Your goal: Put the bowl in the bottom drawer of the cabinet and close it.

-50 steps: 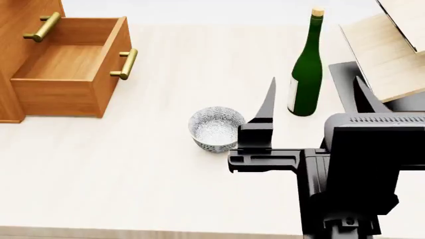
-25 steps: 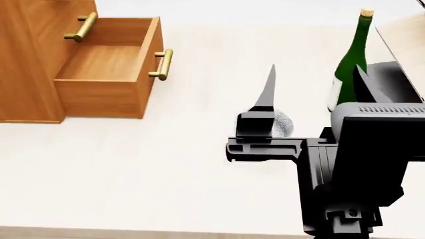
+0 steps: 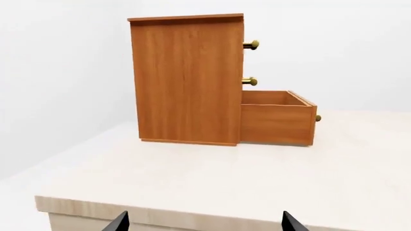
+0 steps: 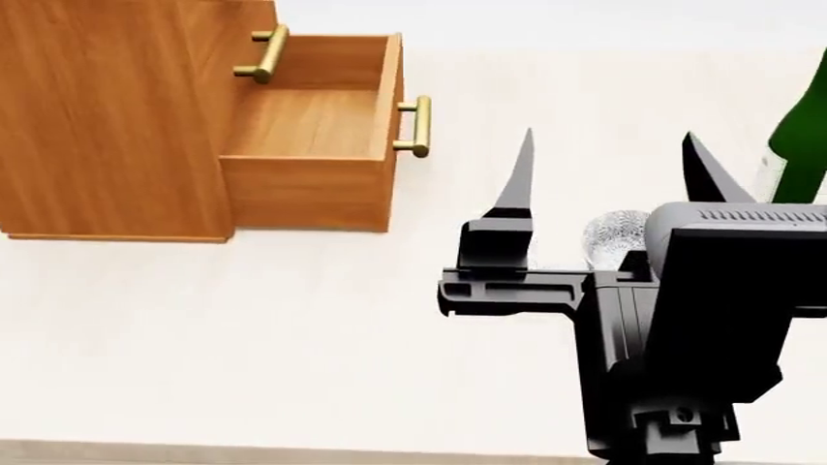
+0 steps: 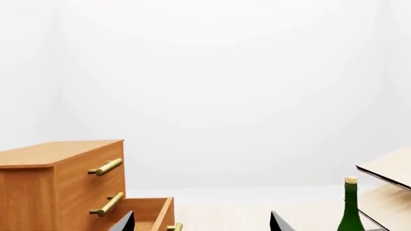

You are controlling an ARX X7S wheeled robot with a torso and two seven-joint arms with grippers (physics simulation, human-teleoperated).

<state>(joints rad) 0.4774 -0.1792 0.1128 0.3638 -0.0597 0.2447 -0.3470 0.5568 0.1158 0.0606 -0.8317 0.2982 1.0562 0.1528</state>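
Head view, as we log it: bottom drawer (image 4: 317, 121) of the cabinet (image 4: 104, 116) pulled out and empty at the tabletop's (image 4: 259, 329) far left corner; bowl (image 4: 614, 237) on the tabletop, not yet lifted. Our right gripper (image 4: 607, 179) is held short of it, jaws spread, holding nothing. Left gripper (image 3: 202, 224) likewise released.

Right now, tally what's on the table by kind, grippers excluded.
Cabinet: 1
Open bottom drawer: 1
Closed upper drawers: 2
Brass handles: 3
Bowl: 1
Green bottle: 1
Light-wood rack: 1
Total: 10
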